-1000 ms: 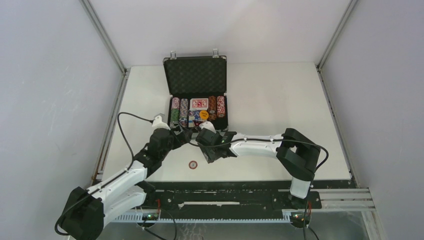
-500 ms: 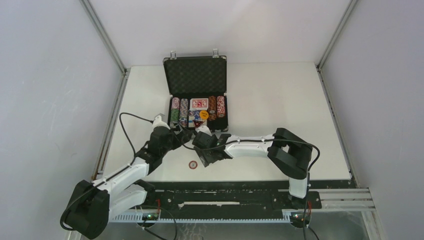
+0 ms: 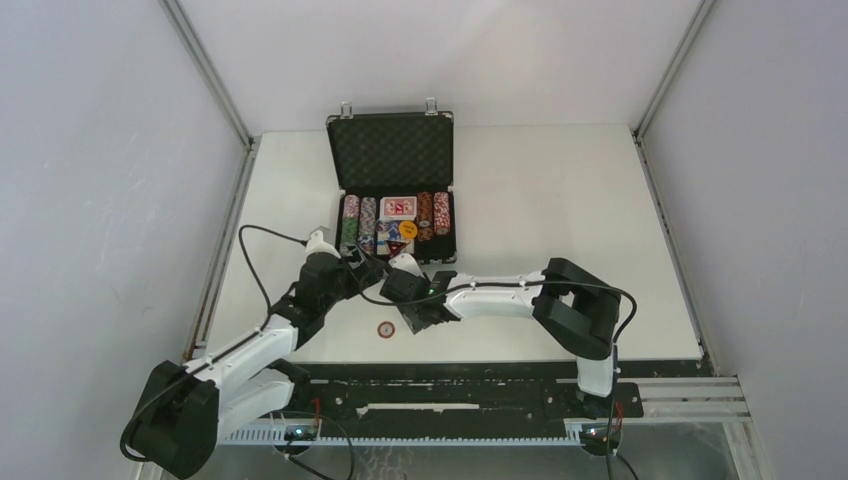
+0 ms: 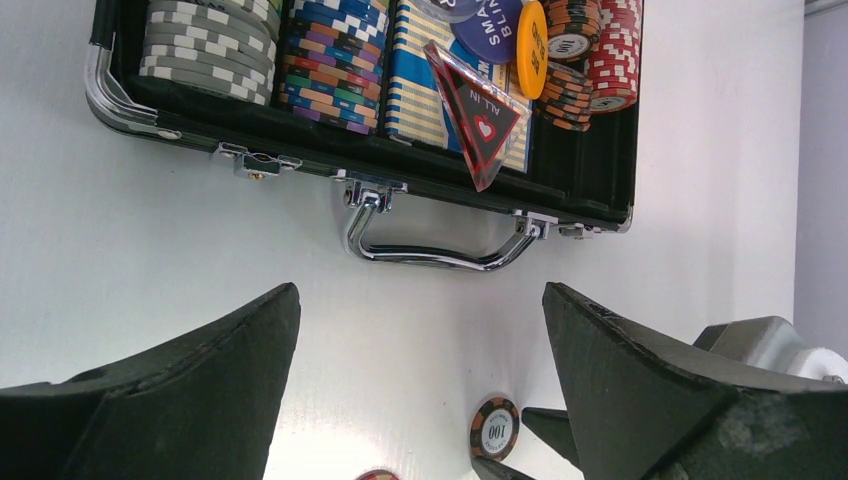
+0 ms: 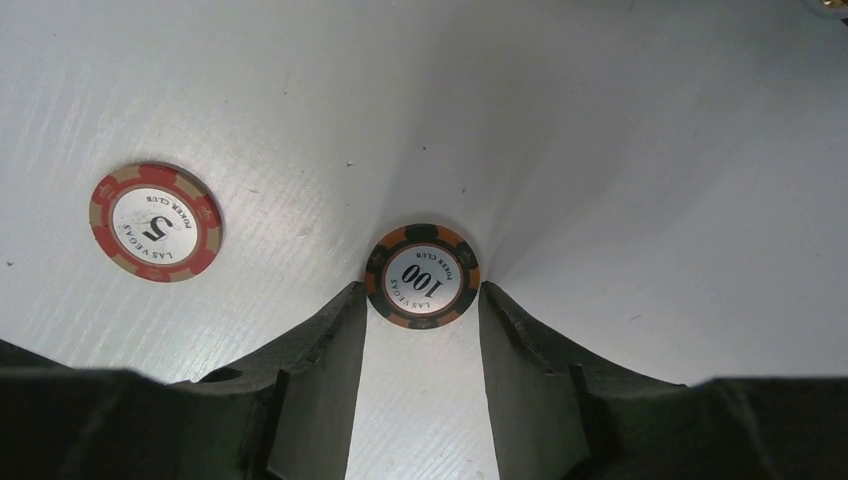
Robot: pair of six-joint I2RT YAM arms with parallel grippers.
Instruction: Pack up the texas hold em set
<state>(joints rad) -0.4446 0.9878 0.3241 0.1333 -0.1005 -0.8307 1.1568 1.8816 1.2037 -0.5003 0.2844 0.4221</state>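
Lying flat and white, the table point(image 3: 560, 200) sits boxed by pale walls point(image 3: 90, 180) — wide free room at frame right. Open case point(image 3: 391, 150) stands upper centre, clear of the side edges. Left gripper point(image 4: 420, 295) gapes wide near its handle point(image 4: 440, 255). Right gripper point(image 5: 420, 292) brackets the 100 chip point(image 5: 422, 277), fingertips at its rim — clamped or not, cannot tell; 5 chip point(image 5: 155, 222) lies apart, frame left.
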